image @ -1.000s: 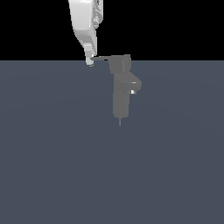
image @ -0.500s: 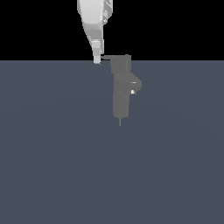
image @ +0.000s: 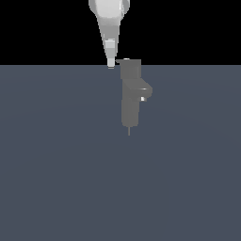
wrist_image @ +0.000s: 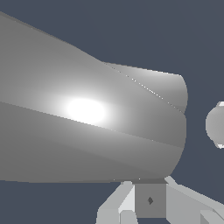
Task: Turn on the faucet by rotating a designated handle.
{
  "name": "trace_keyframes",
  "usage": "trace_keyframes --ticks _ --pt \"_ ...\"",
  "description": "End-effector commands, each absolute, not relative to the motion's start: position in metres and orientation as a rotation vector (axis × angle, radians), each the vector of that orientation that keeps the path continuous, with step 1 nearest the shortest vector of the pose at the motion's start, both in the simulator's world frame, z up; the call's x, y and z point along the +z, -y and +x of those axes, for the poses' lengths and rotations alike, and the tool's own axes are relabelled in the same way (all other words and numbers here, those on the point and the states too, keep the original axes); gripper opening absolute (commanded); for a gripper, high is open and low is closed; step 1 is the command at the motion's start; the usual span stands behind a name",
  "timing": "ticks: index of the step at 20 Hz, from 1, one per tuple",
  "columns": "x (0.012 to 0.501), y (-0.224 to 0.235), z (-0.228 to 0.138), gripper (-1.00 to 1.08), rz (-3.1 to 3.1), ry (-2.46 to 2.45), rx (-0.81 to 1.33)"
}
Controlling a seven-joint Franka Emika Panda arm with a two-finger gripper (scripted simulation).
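The plain matte grey faucet (image: 130, 96), an upright rounded column with a blocky cap, a stubby side spout and a thin pin below, stands on the flat slate-blue surface (image: 56, 164) just beside the gripper tip, on the exterior view's right of it. Its handle (image: 121, 61), a thin flat grey lever projecting from the cap, now shows only as a short stub reaching to the white gripper (image: 111, 64). Over the last second the lever looked longer and the gripper stood further to the exterior view's left; both have since swung toward the column, which suggests the handle is being pushed round and the turn is underway. Whether the jaws are spread or pressed together cannot be told: the exterior view shows one narrow tip. In the wrist view a broad smooth grey body with a bright highlight, probably the faucet (wrist_image: 87, 127), fills the frame above the pale fingers (wrist_image: 118, 205).
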State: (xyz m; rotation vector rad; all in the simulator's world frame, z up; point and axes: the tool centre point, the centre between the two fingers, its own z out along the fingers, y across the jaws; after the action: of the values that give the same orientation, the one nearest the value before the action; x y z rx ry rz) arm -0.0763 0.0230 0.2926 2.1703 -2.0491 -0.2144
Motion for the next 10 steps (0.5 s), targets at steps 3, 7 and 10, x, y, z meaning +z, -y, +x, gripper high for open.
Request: trace_keyframes --ticks 3,7,10 --pt "0.294 0.005 -0.076 -1.00 2.164 2.058 -0.211" --pt "0.295 0.033 -0.076 -1.00 2.162 2.062 -0.210" --pt "0.296 0.053 -0.075 -1.00 2.161 2.066 -0.209"
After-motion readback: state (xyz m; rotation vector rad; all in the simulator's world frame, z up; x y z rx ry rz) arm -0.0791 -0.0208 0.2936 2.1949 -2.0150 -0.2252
